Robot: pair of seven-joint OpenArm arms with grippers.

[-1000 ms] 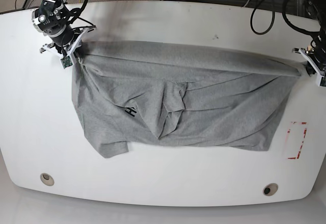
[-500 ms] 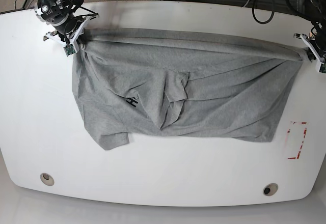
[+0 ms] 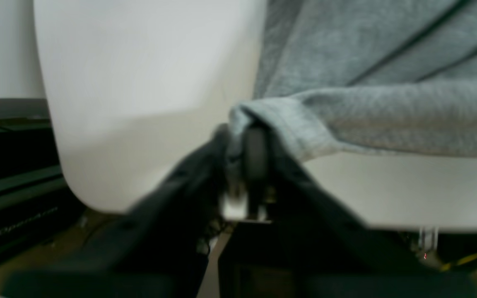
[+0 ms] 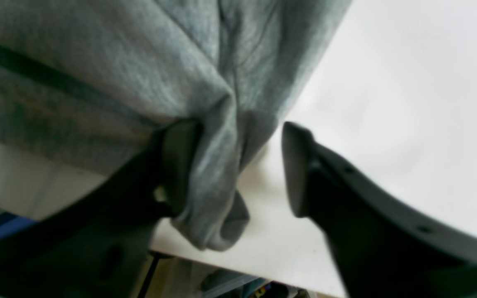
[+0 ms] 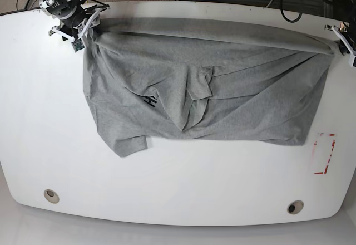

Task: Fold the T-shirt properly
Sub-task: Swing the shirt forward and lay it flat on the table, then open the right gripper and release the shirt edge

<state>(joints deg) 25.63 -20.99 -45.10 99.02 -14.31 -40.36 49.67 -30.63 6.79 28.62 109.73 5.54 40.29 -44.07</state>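
Note:
The grey T-shirt [image 5: 222,89] lies wrinkled across the white table [image 5: 178,178], with a bit of black lettering [image 5: 149,100] showing and its far edge pulled into a straight roll between both grippers. At the far left corner is my right gripper [image 5: 83,30]. In the right wrist view it [image 4: 238,169] stands open, and a bunched corner of the T-shirt [image 4: 213,198] hangs against one finger [image 4: 176,165]. My left gripper [image 5: 340,42] is at the far right corner. The blurred left wrist view shows it [image 3: 238,153] nearly closed on the T-shirt's hem [image 3: 280,120].
A red-outlined rectangle [image 5: 324,153] is marked near the table's right edge. Two round holes [image 5: 51,195] [image 5: 295,207] sit near the front edge. Cables lie on the floor beyond the far edge, close behind both grippers.
Both grippers have carried the shirt's top edge toward the table's far edge, dragging the whole shirt back. The right gripper's jaws have parted and let the corner loose.

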